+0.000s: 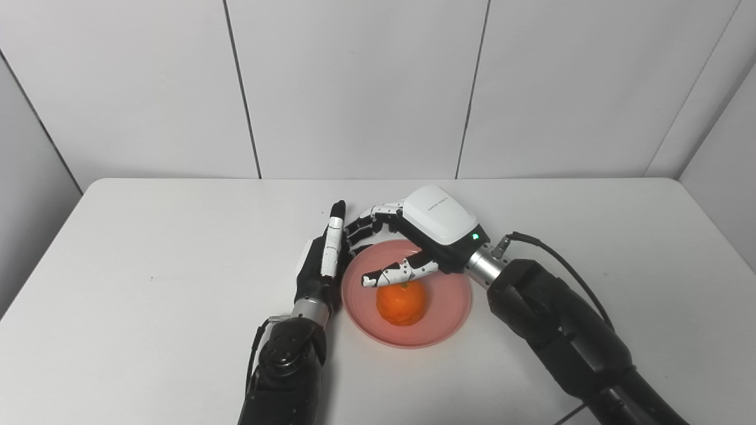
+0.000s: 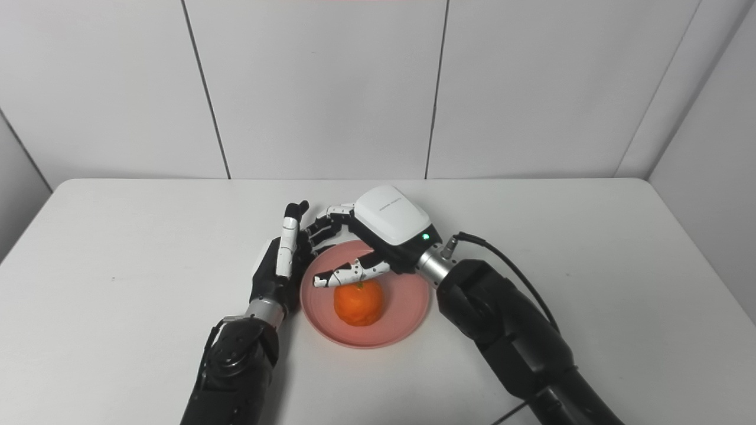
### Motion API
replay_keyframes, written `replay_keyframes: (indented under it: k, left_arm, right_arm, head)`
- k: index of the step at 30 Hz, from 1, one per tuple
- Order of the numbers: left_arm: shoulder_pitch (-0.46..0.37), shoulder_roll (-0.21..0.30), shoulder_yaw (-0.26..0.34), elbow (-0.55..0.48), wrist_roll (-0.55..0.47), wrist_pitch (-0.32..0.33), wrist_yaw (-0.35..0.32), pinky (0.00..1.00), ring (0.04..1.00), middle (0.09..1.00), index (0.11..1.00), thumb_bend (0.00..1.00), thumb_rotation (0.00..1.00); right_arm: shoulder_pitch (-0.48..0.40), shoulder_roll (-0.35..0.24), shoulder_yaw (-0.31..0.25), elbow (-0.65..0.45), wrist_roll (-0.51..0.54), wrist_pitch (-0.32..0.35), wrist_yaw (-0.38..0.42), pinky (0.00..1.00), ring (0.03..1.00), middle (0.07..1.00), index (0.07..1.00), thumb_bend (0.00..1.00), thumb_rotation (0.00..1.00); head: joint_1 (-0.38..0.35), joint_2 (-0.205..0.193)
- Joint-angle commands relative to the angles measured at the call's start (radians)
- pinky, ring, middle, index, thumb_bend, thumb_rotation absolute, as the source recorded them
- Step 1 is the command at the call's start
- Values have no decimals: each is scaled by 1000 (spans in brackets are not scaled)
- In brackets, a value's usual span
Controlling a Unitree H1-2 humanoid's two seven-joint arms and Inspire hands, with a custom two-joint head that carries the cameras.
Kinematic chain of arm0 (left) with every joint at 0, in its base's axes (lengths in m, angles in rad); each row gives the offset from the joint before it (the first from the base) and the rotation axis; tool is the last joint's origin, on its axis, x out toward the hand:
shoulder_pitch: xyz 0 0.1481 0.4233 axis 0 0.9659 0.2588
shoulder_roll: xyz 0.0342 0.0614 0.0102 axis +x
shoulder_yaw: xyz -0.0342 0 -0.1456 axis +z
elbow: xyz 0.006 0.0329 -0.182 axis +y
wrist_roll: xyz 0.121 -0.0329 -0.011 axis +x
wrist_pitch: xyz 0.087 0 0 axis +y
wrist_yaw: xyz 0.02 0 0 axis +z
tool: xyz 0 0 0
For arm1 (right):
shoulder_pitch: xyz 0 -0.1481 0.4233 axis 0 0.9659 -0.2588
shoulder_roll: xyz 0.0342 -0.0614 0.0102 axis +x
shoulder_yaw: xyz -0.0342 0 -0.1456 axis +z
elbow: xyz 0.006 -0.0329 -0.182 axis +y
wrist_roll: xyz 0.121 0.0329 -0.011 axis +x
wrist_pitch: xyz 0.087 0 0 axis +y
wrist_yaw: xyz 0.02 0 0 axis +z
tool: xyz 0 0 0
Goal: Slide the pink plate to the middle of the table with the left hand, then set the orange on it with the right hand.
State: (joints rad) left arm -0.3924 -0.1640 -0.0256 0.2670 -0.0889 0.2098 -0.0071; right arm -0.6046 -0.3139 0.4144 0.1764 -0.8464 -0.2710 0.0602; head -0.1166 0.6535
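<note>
Both views look from head height down and forward onto the white table [image 1: 147, 248], facing the panelled back wall [image 1: 354, 88]; the arms enter from the bottom edge, so the cameras sit just behind and above them. The two stand side by side, and the right eye view shows everything shifted a little leftward (the pink plate [image 2: 407, 319] sits nearer its centre). Both sit close enough that the table fills the lower half of the picture. They share nearly the whole scene: table, wall and both arms.
</note>
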Motion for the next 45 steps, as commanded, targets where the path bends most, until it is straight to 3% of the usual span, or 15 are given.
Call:
replay_keyframes:
  k: [1,4,7,9,13,19,21,25,28,31,41,45]
  left_arm:
    - [28,-1,22,24,-8,66,23,773,868,837,1000,775,991]
    - [17,-3,41,22,-16,60,30,804,898,852,992,782,984]
    - [3,3,59,24,-20,30,27,836,906,866,983,781,976]
    - [-5,14,62,28,-6,3,28,812,895,871,977,784,977]
    - [-17,27,74,28,7,-49,46,799,874,872,946,794,955]
    - [-19,41,69,37,67,-121,90,876,851,863,890,802,988]
    - [-19,49,66,48,73,-146,93,923,887,892,894,814,997]
    - [-19,62,59,77,123,-219,123,993,955,943,903,784,1000]
    - [-21,76,45,111,169,-281,148,1000,991,977,930,787,1000]
    - [-24,88,37,151,203,-327,169,1000,1000,998,970,830,1000]
    - [-20,86,53,199,202,-299,185,1000,1000,1000,1000,734,1000]
    - [-19,86,51,201,204,-271,180,1000,1000,1000,1000,758,1000]
  right_arm:
    - [-48,-7,-36,-20,18,-23,-47,487,580,647,683,869,1000]
    - [-33,15,-86,-5,61,2,-71,467,567,654,681,865,1000]
    - [-8,49,-147,22,131,17,-100,514,557,638,677,886,1000]
    - [8,72,-183,21,170,50,-97,613,642,690,694,905,1000]
    - [46,135,-266,2,296,141,-84,637,736,765,732,909,1000]
    - [93,196,-370,12,483,185,-84,710,751,772,764,826,1000]
    - [113,208,-394,9,537,216,-73,755,803,808,796,786,1000]
    - [151,253,-467,18,722,283,-47,881,875,857,821,857,1000]
    - [178,285,-512,26,809,345,-56,930,895,880,839,899,1000]
    - [199,321,-562,49,904,365,-63,976,902,900,876,895,1000]
    - [273,388,-637,138,1048,400,-105,1000,951,943,949,855,1000]
    - [272,403,-652,153,1074,385,-113,1000,953,949,954,858,1000]
  head:
    - [0,-1]
    - [3,-1]
    - [3,-1]
    - [3,-1]
    - [5,-2]
    - [8,-5]
    - [8,-5]
    - [9,-2]
    - [10,0]
    - [9,-1]
    - [8,4]
    - [8,4]
